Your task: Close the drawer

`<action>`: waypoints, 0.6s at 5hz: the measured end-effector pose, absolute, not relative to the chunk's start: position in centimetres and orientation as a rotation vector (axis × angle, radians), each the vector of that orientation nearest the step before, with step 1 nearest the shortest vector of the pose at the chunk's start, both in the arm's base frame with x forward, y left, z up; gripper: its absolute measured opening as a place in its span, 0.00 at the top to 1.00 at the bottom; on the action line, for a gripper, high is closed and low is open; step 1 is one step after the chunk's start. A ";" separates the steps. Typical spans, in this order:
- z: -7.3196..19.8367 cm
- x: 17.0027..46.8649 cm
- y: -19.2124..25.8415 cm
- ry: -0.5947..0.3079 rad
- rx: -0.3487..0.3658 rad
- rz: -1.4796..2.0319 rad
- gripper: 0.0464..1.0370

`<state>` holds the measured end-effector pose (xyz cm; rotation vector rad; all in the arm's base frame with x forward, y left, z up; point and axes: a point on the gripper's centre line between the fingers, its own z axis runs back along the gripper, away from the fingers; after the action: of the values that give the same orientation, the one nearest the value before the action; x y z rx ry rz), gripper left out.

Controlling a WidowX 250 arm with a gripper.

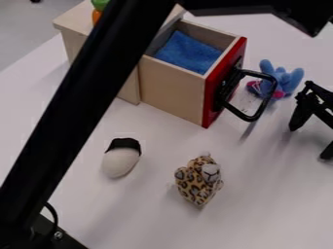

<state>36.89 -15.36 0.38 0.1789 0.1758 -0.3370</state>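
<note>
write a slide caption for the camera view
Open drawer with a blue cloth inside, gripper out in front of the black handle.

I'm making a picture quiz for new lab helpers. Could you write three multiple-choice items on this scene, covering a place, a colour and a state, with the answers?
1. Where is the blue cloth?
A) On the floor
B) Inside the drawer
C) Under the spotted toy

2. What colour is the drawer's front panel?
A) Red
B) Green
C) White

3. How does the drawer stand?
A) Fully closed
B) Lying upside down
C) Pulled open

Answers:
1. B: the cloth lies between the drawer's wooden walls.
2. A: the panel behind the black handle is red.
3. C: the drawer sticks out from the wooden cabinet, its inside exposed.
</note>
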 end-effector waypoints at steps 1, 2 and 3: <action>3.2 36.8 -15.4 0.125 0.161 -0.340 0.04; 7.5 36.8 -14.4 0.032 0.146 -0.307 0.04; 8.5 36.8 -12.0 0.023 0.138 -0.257 0.04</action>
<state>36.85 -12.04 8.45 0.1381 0.0226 -0.2573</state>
